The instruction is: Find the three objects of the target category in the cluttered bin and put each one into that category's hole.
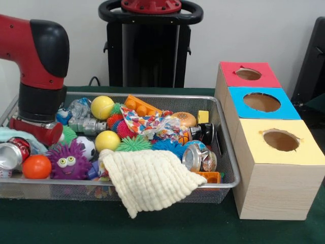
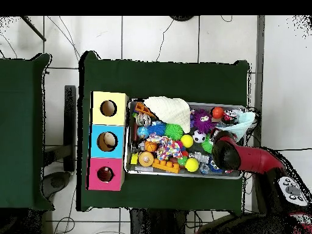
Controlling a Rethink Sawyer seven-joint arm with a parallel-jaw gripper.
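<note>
The wire mesh bin [image 1: 152, 96] is full of clutter; it also shows in the overhead view [image 2: 183, 175]. No plush duck, tiger or bear shows in either view. The red box's hole [image 1: 248, 74] is farthest of three boxes at the right; overhead it shows as the hole [image 2: 105, 174]. My arm reaches down into the bin's left end, and my gripper [image 1: 40, 133] is low among the toys beside a silver object and a teal cloth. Overhead, the arm's head [image 2: 224, 155] covers it. Its state is hidden.
A cream cloth [image 1: 147, 180] hangs over the bin's front rim. Nearby are a purple puffer ball with eyes [image 1: 68, 161], an orange ball [image 1: 36, 166], two yellow balls [image 1: 102, 107], crushed cans [image 1: 198, 157] and a patterned cloth [image 1: 152, 124]. The blue box [image 1: 261, 102] and yellow box [image 1: 281, 140] stand nearer.
</note>
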